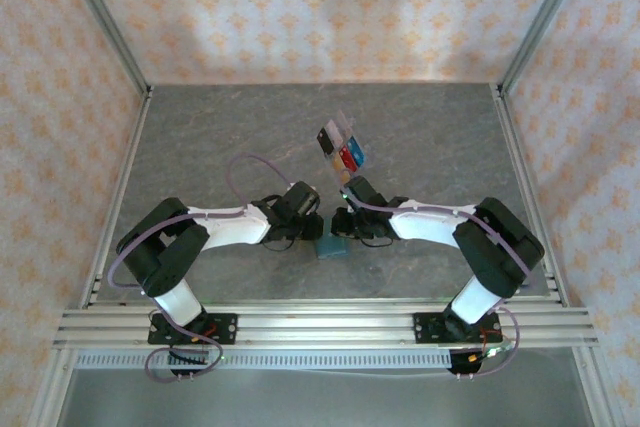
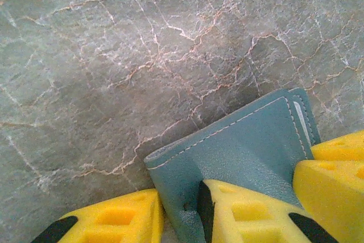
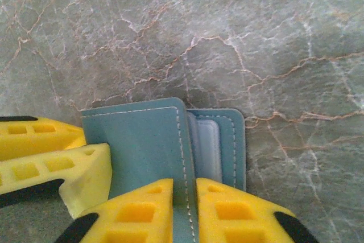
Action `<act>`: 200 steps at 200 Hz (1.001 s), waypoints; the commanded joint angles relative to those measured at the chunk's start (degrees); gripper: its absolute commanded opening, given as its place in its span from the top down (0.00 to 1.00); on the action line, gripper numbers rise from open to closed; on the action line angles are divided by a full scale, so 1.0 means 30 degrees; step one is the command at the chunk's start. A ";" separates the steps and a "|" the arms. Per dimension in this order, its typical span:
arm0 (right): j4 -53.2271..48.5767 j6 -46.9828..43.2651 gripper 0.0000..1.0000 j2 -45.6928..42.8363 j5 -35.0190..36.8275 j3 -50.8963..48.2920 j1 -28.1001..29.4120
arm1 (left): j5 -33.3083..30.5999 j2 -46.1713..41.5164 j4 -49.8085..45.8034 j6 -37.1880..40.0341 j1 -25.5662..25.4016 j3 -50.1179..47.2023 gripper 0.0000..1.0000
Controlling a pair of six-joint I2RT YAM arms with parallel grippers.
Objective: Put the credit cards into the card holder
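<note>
- The wallet (image 1: 332, 247) lies mid-table (image 1: 200, 147), toward the near edge, between the two grippers.
- The left gripper (image 2: 181, 220) meets it from the left, with one flap between its fingers.
- The right gripper (image 3: 185, 211) meets it from the right, pinching another flap.
- The cards (image 1: 340, 150) sit in a tray (image 1: 343, 118) just behind the grippers, apart from the wallet.

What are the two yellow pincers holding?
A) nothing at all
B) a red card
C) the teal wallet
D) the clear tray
C: the left pincer and the right pincer each pinch part of the teal wallet between their fingers.
</note>
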 commanded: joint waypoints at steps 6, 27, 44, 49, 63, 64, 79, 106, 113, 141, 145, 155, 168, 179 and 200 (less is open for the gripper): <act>0.3270 0.0561 0.93 0.0042 -0.2133 -0.0062 0.0432 | 0.1116 0.3002 0.1477 -0.0404 -0.1027 -0.0969 0.74; 0.3192 0.0539 1.00 -0.0378 -0.1943 -0.0278 0.0402 | 0.1073 0.2918 0.1368 -0.0376 -0.1045 -0.0891 0.74; 0.3027 0.0404 1.00 -0.0940 -0.1732 -0.0552 0.0290 | 0.1093 0.2677 0.1006 -0.0291 -0.1044 -0.0671 0.73; 0.2914 0.0360 1.00 -0.1144 -0.1642 -0.0625 0.0263 | 0.1058 0.2509 0.0832 -0.0237 -0.1041 -0.0591 0.73; 0.2392 0.0103 1.00 -0.1812 -0.1333 -0.0896 0.0092 | 0.0916 0.1744 0.0187 -0.0035 -0.1031 -0.0315 0.62; 0.2362 0.0103 1.00 -0.1877 -0.1293 -0.0912 0.0071 | 0.0903 0.1670 0.0129 -0.0015 -0.1038 -0.0302 0.61; 0.1379 -0.0203 1.00 -0.2757 -0.0613 -0.1104 -0.0120 | 0.0463 0.0496 -0.0808 0.0227 -0.0987 -0.0092 0.54; -0.0886 -0.0965 1.00 -0.4175 0.0551 -0.1082 -0.0329 | 0.0291 -0.1269 -0.2112 0.0604 -0.0680 0.0277 0.45; -0.1383 -0.1113 1.00 -0.4432 0.0800 -0.1005 -0.0330 | 0.0300 -0.1590 -0.2361 0.0675 -0.0610 0.0310 0.44; -0.2878 -0.1511 1.00 -0.4921 0.1483 -0.0543 -0.0330 | 0.0189 -0.2427 -0.2913 0.0763 -0.0277 0.0123 0.43; -0.3028 -0.1542 1.00 -0.4941 0.1592 -0.0472 -0.0330 | 0.0202 -0.2523 -0.2943 0.0767 -0.0215 0.0053 0.43; -0.3380 -0.1621 1.00 -0.4974 0.1866 -0.0296 -0.0330 | 0.0165 -0.2739 -0.3005 0.0768 -0.0073 -0.0200 0.43; -0.3812 -0.1749 1.00 -0.4881 0.2202 0.0010 -0.0321 | 0.0172 -0.3096 -0.2935 0.0682 0.0145 -0.0643 0.46; -0.4108 -0.1839 1.00 -0.4663 0.2325 0.0291 -0.0290 | 0.0173 -0.3213 -0.2975 0.0676 0.0243 -0.0871 0.48; -0.4363 -0.1903 1.00 -0.4274 0.2630 0.0813 -0.0021 | 0.0381 -0.3029 -0.2796 0.0760 0.0244 -0.1050 0.50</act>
